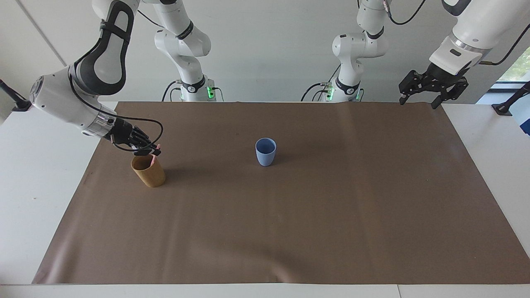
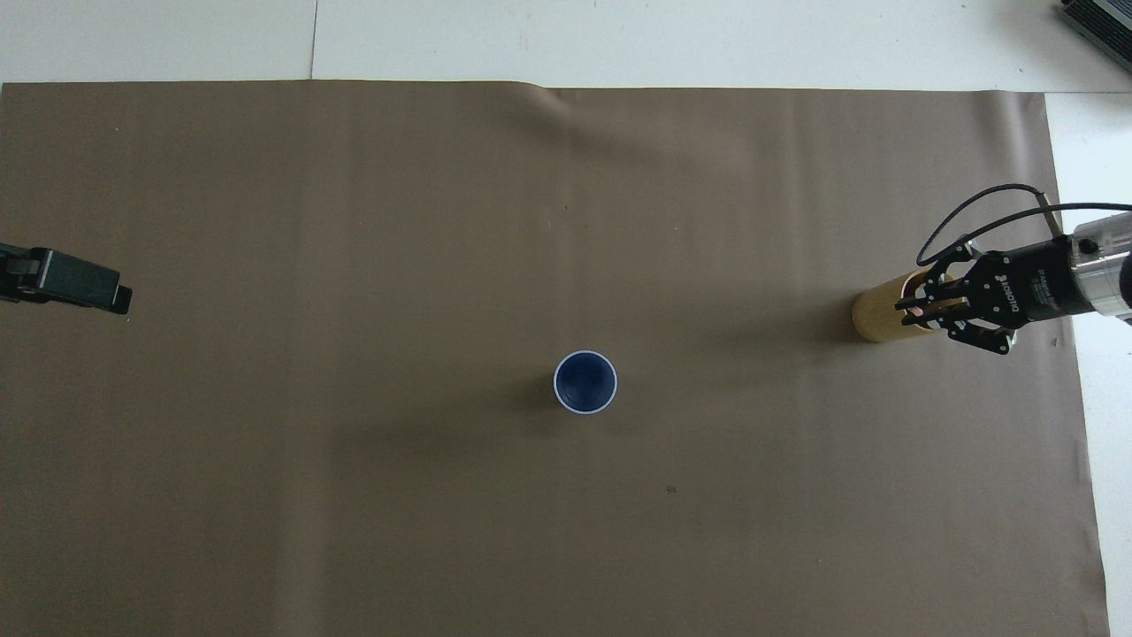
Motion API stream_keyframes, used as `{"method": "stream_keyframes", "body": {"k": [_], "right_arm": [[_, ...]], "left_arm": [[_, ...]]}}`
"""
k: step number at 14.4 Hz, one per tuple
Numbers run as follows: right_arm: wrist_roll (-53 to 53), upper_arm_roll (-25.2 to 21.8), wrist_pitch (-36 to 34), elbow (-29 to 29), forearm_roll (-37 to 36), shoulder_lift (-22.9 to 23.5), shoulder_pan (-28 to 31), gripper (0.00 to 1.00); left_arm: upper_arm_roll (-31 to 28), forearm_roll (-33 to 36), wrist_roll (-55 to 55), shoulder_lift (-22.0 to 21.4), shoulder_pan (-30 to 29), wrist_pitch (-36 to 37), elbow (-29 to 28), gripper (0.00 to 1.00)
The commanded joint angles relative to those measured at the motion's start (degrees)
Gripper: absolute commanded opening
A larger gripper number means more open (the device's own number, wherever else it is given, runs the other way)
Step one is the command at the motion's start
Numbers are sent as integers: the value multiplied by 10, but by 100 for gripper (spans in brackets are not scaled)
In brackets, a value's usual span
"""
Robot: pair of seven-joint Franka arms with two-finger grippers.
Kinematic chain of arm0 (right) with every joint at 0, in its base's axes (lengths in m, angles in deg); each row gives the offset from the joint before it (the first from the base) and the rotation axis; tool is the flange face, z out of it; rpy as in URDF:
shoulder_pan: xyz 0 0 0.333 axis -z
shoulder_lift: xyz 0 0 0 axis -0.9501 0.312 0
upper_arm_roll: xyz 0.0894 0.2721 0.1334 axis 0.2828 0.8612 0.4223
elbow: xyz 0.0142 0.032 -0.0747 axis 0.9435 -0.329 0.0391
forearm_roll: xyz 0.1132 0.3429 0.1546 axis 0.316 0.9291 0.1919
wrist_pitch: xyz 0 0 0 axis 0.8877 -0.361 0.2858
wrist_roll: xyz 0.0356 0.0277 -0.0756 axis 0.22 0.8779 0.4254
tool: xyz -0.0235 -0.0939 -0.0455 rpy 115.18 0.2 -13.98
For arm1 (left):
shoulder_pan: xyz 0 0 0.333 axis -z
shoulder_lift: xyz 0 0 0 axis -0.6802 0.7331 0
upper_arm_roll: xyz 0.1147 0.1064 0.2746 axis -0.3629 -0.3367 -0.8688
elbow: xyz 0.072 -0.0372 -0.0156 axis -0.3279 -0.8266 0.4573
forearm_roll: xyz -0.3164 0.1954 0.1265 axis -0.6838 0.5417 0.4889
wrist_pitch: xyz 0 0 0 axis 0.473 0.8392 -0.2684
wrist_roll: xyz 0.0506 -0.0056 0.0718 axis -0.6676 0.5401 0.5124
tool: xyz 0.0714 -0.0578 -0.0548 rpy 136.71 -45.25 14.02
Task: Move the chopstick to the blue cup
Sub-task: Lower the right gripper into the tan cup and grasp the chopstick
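The blue cup (image 1: 265, 152) (image 2: 585, 382) stands upright in the middle of the brown mat, with nothing in it. The pink chopstick (image 1: 156, 147) (image 2: 921, 311) stands in a tan cup (image 1: 149, 173) (image 2: 875, 317) near the right arm's end of the table; only its top shows above the rim. My right gripper (image 1: 152, 151) (image 2: 916, 310) reaches in just over that rim, shut on the chopstick's top. My left gripper (image 1: 418, 101) hangs open and empty above the mat's edge at the left arm's end; the overhead view shows only its tip (image 2: 81, 285).
The brown mat (image 1: 331, 215) covers most of the white table. A cable loops from the right wrist above the tan cup. The two arm bases stand at the table's edge nearest the robots.
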Motion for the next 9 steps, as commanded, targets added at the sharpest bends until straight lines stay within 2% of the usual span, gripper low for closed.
{"method": "stream_keyframes", "body": {"k": [1, 4, 6, 7, 9], "right_arm": [[10, 3, -13, -3, 13, -8, 11, 11], [17, 1, -22, 2, 11, -7, 11, 11], [21, 0, -35, 9, 12, -5, 12, 6], [21, 0, -39, 12, 12, -5, 12, 1], [21, 0, -54, 17, 11, -4, 18, 0]], "left_arm": [[7, 7, -4, -11, -11, 5, -8, 100], [8, 7, -4, -11, -11, 5, -8, 100], [8, 7, -4, -11, -10, 5, -8, 100], [7, 7, -4, -11, -11, 5, -8, 100], [7, 7, -4, -11, -11, 5, -8, 100]]}}
